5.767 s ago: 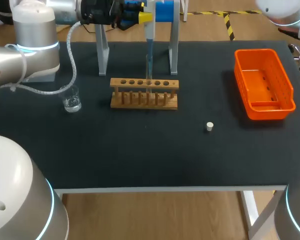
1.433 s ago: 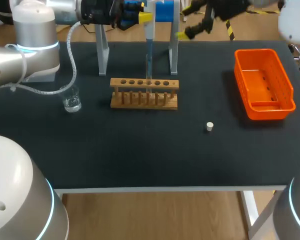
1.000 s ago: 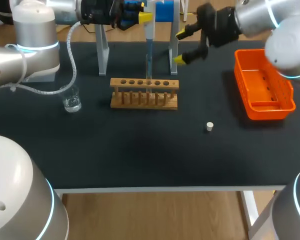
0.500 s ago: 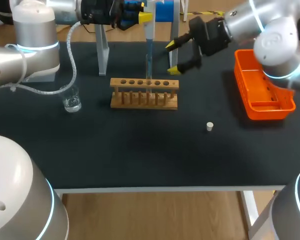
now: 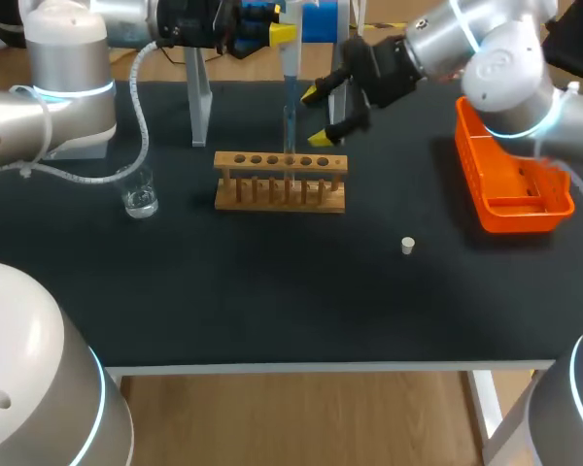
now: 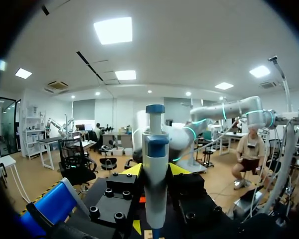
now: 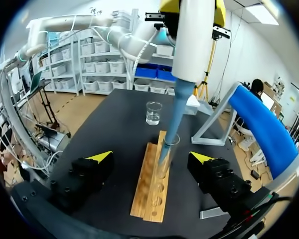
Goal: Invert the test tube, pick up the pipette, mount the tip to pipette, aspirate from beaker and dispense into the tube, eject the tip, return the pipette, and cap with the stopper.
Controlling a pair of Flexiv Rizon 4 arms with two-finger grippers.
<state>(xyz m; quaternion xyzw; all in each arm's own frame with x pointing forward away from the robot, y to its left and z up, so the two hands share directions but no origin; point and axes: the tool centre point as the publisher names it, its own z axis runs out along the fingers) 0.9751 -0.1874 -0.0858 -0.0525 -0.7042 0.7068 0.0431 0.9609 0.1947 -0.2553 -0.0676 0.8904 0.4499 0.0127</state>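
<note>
Status, front edge of the table going back.

Small white cylindrical stopper (image 5: pixel 406 246): alone on the black table top (image 5: pixel 272 301), right of the rack and nearer the front. It is well apart from both my grippers and nothing touches it.

Orange plastic basket (image 5: pixel 505 100): right side of the table, near the stopper but apart from it.

Clear glass beaker (image 5: pixel 139 194): upright, left of the rack, apart from it.

Light wooden test-tube rack (image 5: pixel 280 194): mid-table, with a row of holes along the top. The clear glass test tube (image 7: pixel 168 148) stands upright, mouth up, in one of the middle holes.

My right gripper (image 7: pixel 151 157): comes in from the right and sits at the rack's right end, above it. Fingers are spread wide and hold nothing. In the right wrist view the test tube is ahead of the gripper, in the gap between the two yellow fingertips (image 7: pixel 100 156). There is clear space on each side and no contact. The rack runs lengthwise through the same gap.

White-bodied pipette with a blue lower shaft (image 7: pixel 192 45): vertical, directly over the test tube, with its lower end inside the tube's mouth.

My left gripper (image 6: pixel 155 170): at the back, above the rack, clamped on the pipette's upper body. The left wrist view shows the barrel squarely between my yellow tips, one on either side, with the blue plunger cap on top.

Grey stand with a blue top bar (image 5: pixel 338 92): behind the rack near the far edge. Its legs stand either side of the pipette.
</note>
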